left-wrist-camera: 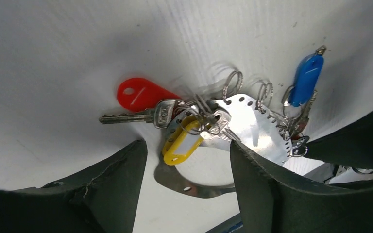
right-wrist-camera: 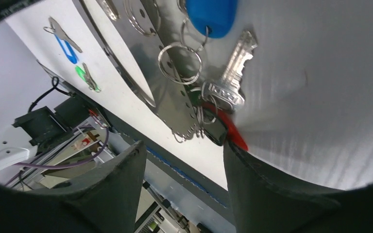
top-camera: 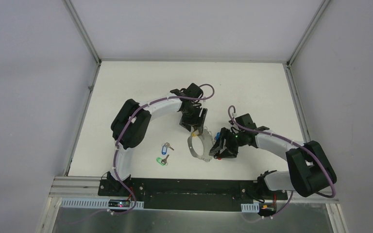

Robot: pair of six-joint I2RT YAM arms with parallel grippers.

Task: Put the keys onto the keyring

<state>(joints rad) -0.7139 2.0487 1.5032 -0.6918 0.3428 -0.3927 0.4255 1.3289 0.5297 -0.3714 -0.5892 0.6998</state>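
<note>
The keyring (top-camera: 191,145) is a flat perforated grey metal loop lying mid-table, hung with small split rings and keys bearing a red tag (left-wrist-camera: 143,93), a yellow tag (left-wrist-camera: 182,143) and a blue tag (left-wrist-camera: 306,73). Two loose keys lie to its left: a blue-tagged key (top-camera: 165,146) and a green-tagged key (top-camera: 162,159). My left gripper (top-camera: 197,127) hangs over the loop's far side, open, its fingers straddling the band (left-wrist-camera: 194,187). My right gripper (top-camera: 218,147) is at the loop's right side, open, nothing between its fingers, with another red tag (right-wrist-camera: 234,132) against one fingertip.
The right wrist view shows a silver key (right-wrist-camera: 230,77) and split rings on the keyring (right-wrist-camera: 170,104), plus the loose blue-tagged key (right-wrist-camera: 67,47) and green-tagged key (right-wrist-camera: 83,75) beyond. The table's near edge and black rail (top-camera: 189,187) lie just in front of the loop.
</note>
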